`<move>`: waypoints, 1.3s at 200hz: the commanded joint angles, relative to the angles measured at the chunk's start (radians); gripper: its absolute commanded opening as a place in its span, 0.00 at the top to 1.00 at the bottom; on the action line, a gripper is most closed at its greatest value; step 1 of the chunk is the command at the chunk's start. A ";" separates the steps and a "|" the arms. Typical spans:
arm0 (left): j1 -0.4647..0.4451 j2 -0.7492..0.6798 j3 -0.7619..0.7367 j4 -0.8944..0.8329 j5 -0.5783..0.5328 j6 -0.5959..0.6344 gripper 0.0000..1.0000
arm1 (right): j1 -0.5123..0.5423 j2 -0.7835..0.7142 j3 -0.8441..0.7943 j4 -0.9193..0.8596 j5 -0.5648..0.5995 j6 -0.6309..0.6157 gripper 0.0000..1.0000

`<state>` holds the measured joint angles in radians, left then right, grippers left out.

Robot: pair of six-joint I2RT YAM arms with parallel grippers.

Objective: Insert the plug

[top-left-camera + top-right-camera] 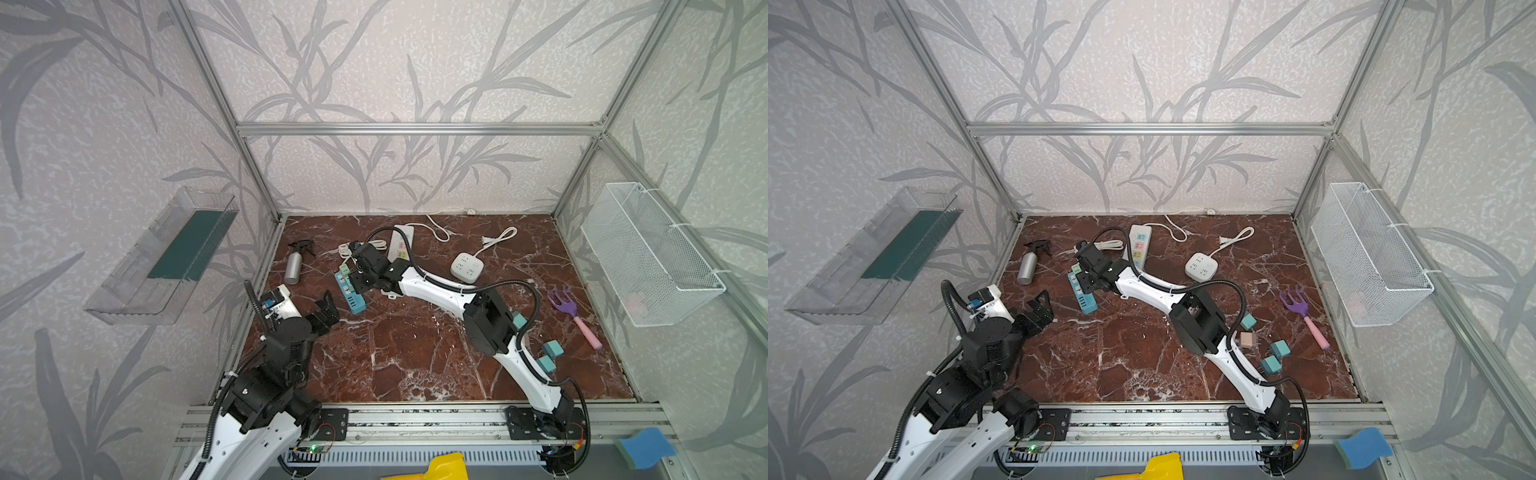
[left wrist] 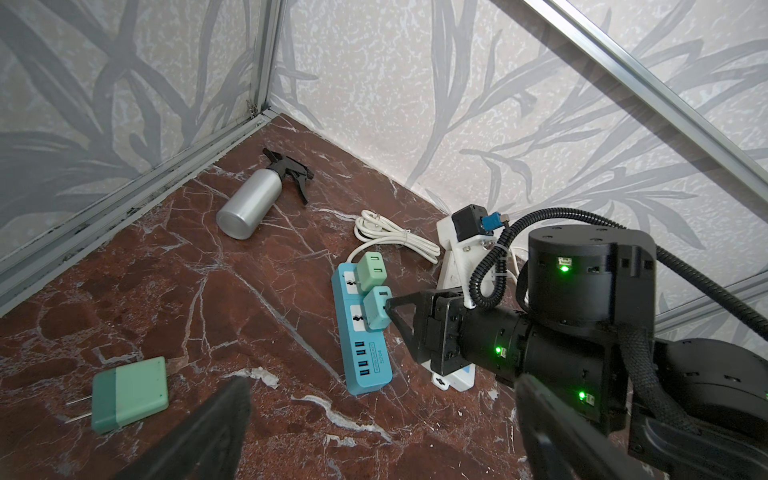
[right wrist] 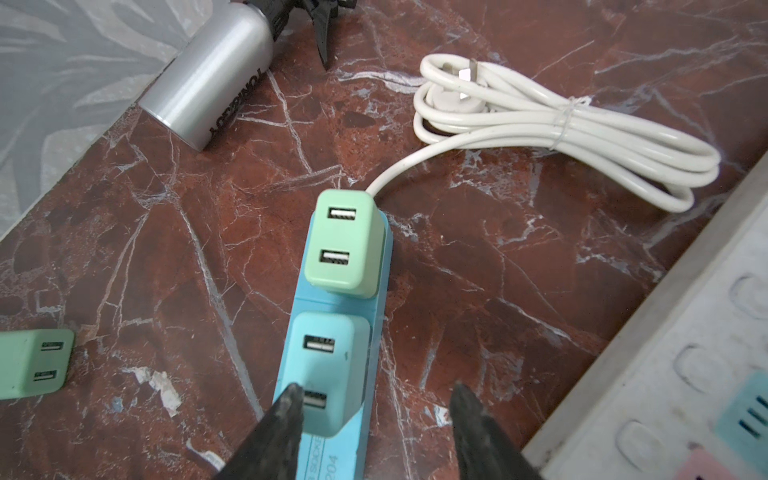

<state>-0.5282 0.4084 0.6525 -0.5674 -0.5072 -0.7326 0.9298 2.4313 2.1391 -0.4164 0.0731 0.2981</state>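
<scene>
A blue power strip [image 1: 352, 294] [image 3: 332, 453] lies at the mid-left of the marble floor. Two plugs stand in its sockets: a green plug [image 3: 343, 245] [image 2: 372, 270] at the cord end and a teal plug [image 3: 328, 365] [image 2: 376, 309] beside it. My right gripper [image 3: 376, 390] [image 1: 358, 279] hangs over the teal plug, open. One finger rests against the plug's side; the other stands clear of it over the floor. A loose green plug [image 2: 129, 395] [image 3: 33, 363] lies flat near my left gripper [image 2: 380, 399] [image 1: 328, 309], which is open and empty.
A silver spray bottle [image 1: 294, 266] lies by the left wall. The strip's coiled white cord [image 3: 561, 124], a long white power strip [image 1: 401, 245] and a square white socket [image 1: 467, 268] lie behind. Teal plugs [image 1: 548, 357] and a purple rake [image 1: 571, 311] lie right.
</scene>
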 commanded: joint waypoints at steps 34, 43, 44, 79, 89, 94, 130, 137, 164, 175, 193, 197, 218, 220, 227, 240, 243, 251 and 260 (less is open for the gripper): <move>0.005 0.131 0.095 0.052 0.002 0.109 0.01 | -0.027 -0.211 -0.051 -0.040 0.009 -0.028 0.38; 0.004 0.162 0.107 0.075 0.029 0.136 0.01 | -0.035 -0.267 -0.114 -0.033 0.020 -0.028 0.38; 0.005 0.165 0.108 0.077 0.034 0.140 0.01 | -0.036 -0.274 -0.124 -0.031 0.023 -0.028 0.38; 0.003 0.390 0.205 0.097 0.175 0.225 0.01 | -0.069 -0.624 -0.621 0.129 0.151 0.012 0.38; 0.002 0.464 0.222 0.122 0.197 0.227 0.01 | -0.085 -0.732 -0.760 0.137 0.205 0.034 0.38; 0.003 0.500 0.232 0.131 0.211 0.222 0.01 | -0.093 -0.782 -0.821 0.139 0.229 0.034 0.38; -0.046 0.799 0.387 0.081 0.207 0.246 0.01 | -0.172 -1.117 -1.154 0.080 0.267 0.042 0.16; -0.064 0.872 0.428 0.057 0.197 0.257 0.01 | -0.187 -1.176 -1.207 0.077 0.265 0.029 0.09; -0.103 1.082 0.569 -0.019 0.183 0.259 0.01 | -0.277 -1.355 -1.351 0.080 0.208 -0.005 0.01; -0.106 1.150 0.619 -0.033 0.199 0.258 0.01 | -0.322 -1.388 -1.360 0.046 0.177 -0.007 0.01; -0.106 1.249 0.684 -0.041 0.200 0.256 0.01 | -0.361 -1.432 -1.397 0.069 0.169 -0.027 0.01; -0.105 1.268 0.695 -0.041 0.200 0.252 0.01 | -0.367 -1.438 -1.406 0.082 0.164 -0.023 0.01; -0.102 1.384 0.762 -0.054 0.231 0.258 0.01 | -0.377 -1.450 -1.459 0.155 0.137 0.018 0.01; -0.102 1.394 0.769 -0.058 0.231 0.258 0.01 | -0.377 -1.449 -1.464 0.165 0.134 0.020 0.01; -0.102 1.439 0.802 -0.085 0.225 0.246 0.01 | -0.377 -1.448 -1.477 0.181 0.118 0.022 0.01; -0.100 1.517 0.871 -0.145 0.217 0.254 0.01 | -0.377 -1.437 -1.478 0.177 0.113 0.021 0.01; -0.100 1.535 0.886 -0.157 0.214 0.259 0.01 | -0.377 -1.434 -1.477 0.178 0.115 0.021 0.01; -0.098 1.575 0.917 -0.169 0.220 0.279 0.01 | -0.377 -1.424 -1.477 0.179 0.122 0.021 0.01; -0.093 1.613 0.941 -0.179 0.227 0.290 0.01 | -0.377 -1.415 -1.475 0.177 0.123 0.021 0.01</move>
<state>-0.6308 1.9415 1.5196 -0.6365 -0.2855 -0.4801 0.5571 1.0027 0.6624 -0.2878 0.2073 0.3065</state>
